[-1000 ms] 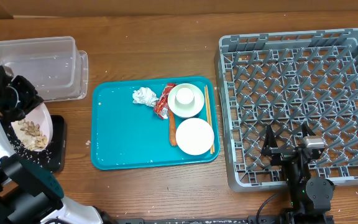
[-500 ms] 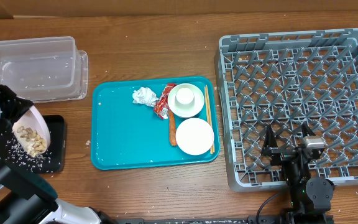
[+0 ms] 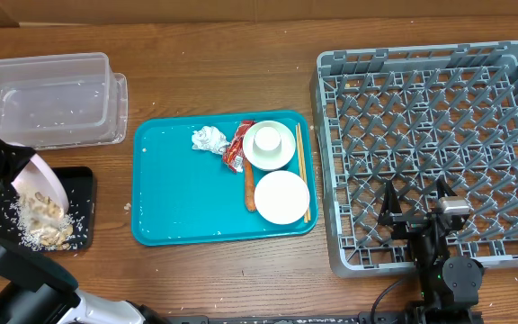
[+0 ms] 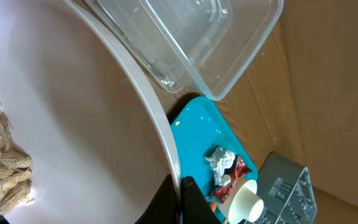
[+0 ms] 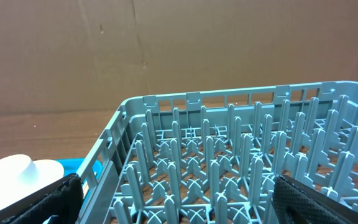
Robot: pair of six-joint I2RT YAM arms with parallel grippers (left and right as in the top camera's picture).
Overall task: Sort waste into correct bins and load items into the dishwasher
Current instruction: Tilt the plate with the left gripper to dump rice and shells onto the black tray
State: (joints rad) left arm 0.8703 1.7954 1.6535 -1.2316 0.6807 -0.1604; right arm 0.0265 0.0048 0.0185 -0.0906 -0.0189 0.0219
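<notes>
My left gripper point(image 3: 14, 173) is shut on the rim of the large white plate point(image 3: 41, 184) and holds it steeply tilted over the black tray point(image 3: 81, 193). Rice and beige scraps point(image 3: 48, 227) lie on the tray below. In the left wrist view the jaws point(image 4: 180, 198) pinch the plate rim point(image 4: 157, 118), and scraps point(image 4: 2, 177) cling low on the plate. The teal tray point(image 3: 183, 193) holds the paper ball point(image 3: 209, 139), red wrapper point(image 3: 237, 146), carrot stick point(image 3: 249, 190), cup point(image 3: 268, 139) in a white dish, small plate point(image 3: 281, 197) and chopsticks point(image 3: 302, 171). My right gripper point(image 3: 416, 216) is open and empty over the grey rack point(image 3: 439, 117).
The clear tub point(image 3: 52, 99) stands behind the black tray, with loose rice grains inside. It also shows in the left wrist view point(image 4: 216, 37). The right wrist view shows rack pegs point(image 5: 229, 162) between the open fingers point(image 5: 179, 208) and a white dish point(image 5: 17, 171) at the left.
My left gripper has carried the large plate to the left, over the black tray, and tilted it more. The scraps have slid down onto the tray. The right arm has not moved.
</notes>
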